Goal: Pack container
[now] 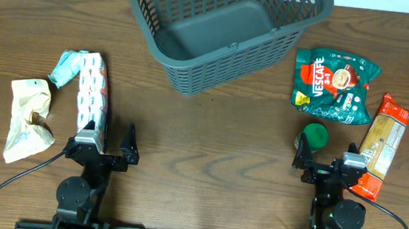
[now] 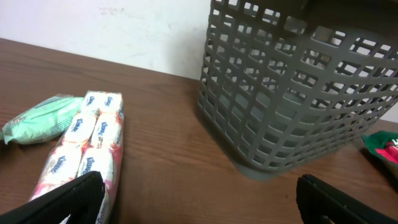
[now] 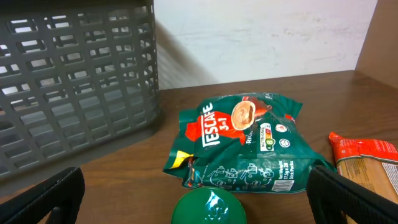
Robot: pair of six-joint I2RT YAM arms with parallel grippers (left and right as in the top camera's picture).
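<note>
Surface: dark brown wooden table [image 1: 210, 130], grain running left to right.
Backdrop: white wall [image 3: 261, 37] behind the far edge of the table, seen in both wrist views.
Container: dark grey slotted basket [image 1: 269, 50] at far centre, upright and turned at an angle to the table edge, with one corner pointing near. Its solid bottom shows in the overhead view.
Left gripper: [image 1: 108, 140] at the near left, well apart from the container. The fingers are spread wide and released, with nothing between them.
Right gripper: [image 1: 327, 156] at the near right. The fingers are spread wide and released, grasping nothing.
Tissue pack: [image 1: 90, 93] a long clear-wrapped multipack lying near-to-far on the left. Its near end reaches the left finger of the left gripper; contact cannot be told.
Mint-green packet: [image 1: 64, 67] just left of the tissue pack's far end and touching it.
Cream bag: [image 1: 27, 119] crumpled, furthest left, near the tissue pack but apart from it.
Nescafé bag: [image 1: 335, 85] a green 3-in-1 pouch lying flat, just right of the container.
Green round item: [image 1: 315, 134] just near of the Nescafé bag and just far of the right gripper's left finger. What it is cannot be told.
Orange packet: [image 1: 382, 145] a long pack on the far right. Its near end lies beside the right finger of the right gripper.
</note>
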